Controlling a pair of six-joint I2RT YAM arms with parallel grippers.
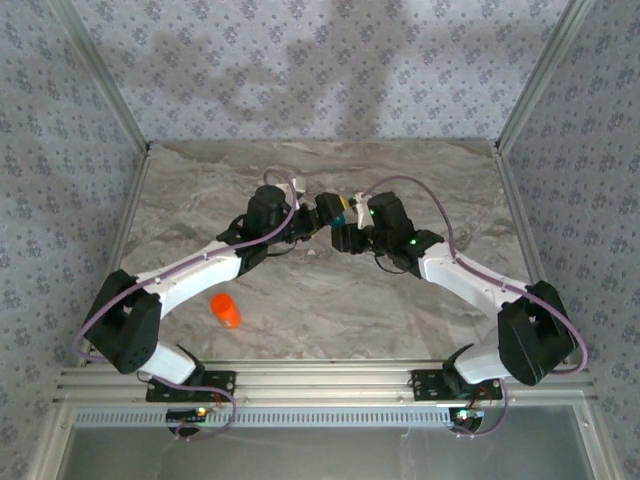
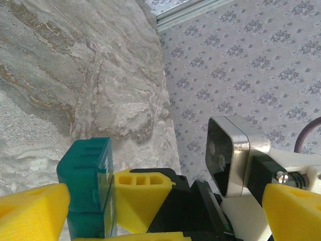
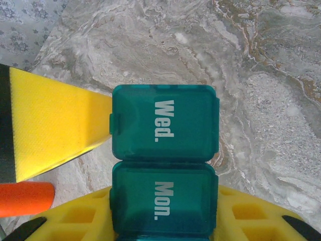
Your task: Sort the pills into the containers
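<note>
The teal-blue pill organiser [image 3: 164,130] has its "Wed." and "Mon." lids closed. My right gripper [image 3: 164,213] is shut on its "Mon." end, a yellow finger [image 3: 251,213] on each side. It is held well above the marble table at the middle [image 1: 343,210]. My left gripper [image 2: 165,196] stands open, wide around the organiser [image 2: 90,183] and the right gripper's finger [image 2: 143,193]. One of its pads [image 3: 50,130] lies next to the "Wed." lid's tab; I cannot tell if they touch. The pills are hidden.
An orange cylindrical bottle [image 1: 226,311] lies on the marble table [image 1: 330,300] at the near left, beside the left arm. The right wrist camera [image 2: 228,155] sits close to my left gripper. Patterned walls [image 1: 320,60] enclose the table on three sides.
</note>
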